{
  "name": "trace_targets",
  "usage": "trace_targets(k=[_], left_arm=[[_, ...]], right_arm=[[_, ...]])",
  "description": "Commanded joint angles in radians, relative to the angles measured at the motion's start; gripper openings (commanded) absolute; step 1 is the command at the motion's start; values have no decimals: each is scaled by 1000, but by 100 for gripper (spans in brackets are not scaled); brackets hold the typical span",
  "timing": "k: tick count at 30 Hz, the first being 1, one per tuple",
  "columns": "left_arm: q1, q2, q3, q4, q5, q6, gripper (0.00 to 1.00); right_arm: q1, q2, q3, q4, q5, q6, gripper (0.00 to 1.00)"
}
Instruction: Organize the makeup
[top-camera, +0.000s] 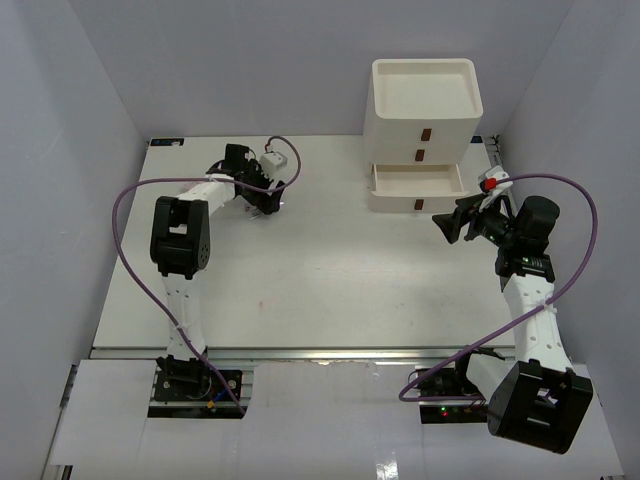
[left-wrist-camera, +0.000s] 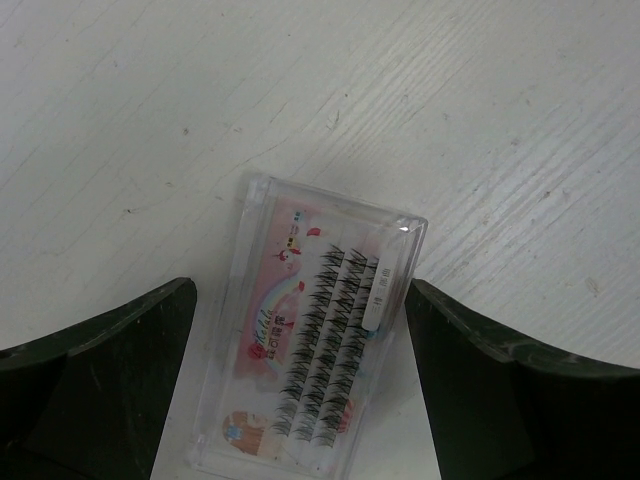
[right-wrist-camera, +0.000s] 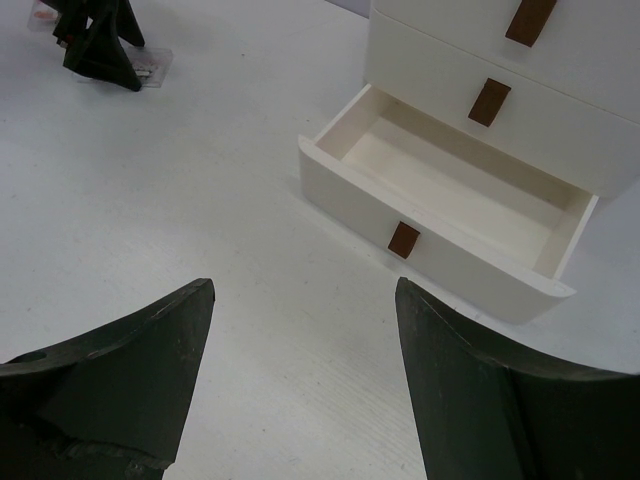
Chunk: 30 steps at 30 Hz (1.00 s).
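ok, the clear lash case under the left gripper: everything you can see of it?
Flat, rectangular lash case of clear plastic, lying flat on the white table, skewed in the left wrist view. Inside are a pink pastel printed card, rows of black lash clusters and a white label strip along one side. It sits between the open fingers of the left gripper; whether they touch it I cannot tell.

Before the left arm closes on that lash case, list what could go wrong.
1. The case lies flat on the table; the open left fingers may scrape over it.
2. It sits skewed between them, so closing could twist it out.
3. The drawer is far off; a thin-edge hold might slip.
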Motion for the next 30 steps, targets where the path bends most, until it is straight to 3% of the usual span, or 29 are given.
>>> trace_targets(k=[1,8,15,20,30], left_arm=[[-37,-45,-59,-18,-96,-5,95],[-52,-67,-132,34,-160,-14,80],[-52,-97,-121,34,-78,-65,36],[-67,-128,-92,37,72,-127,3],[-235,-194,5,54,189,-153,0]], right_arm=[[-5,-12,-5,34,-21,2,79],[-7,-14,-6,34,-19,2,79],[-7,-16,-7,34,-18,2,79],[-9,-16,-7,34,-17,1,79],[-19,-15,-8,35,-8,-1,79]])
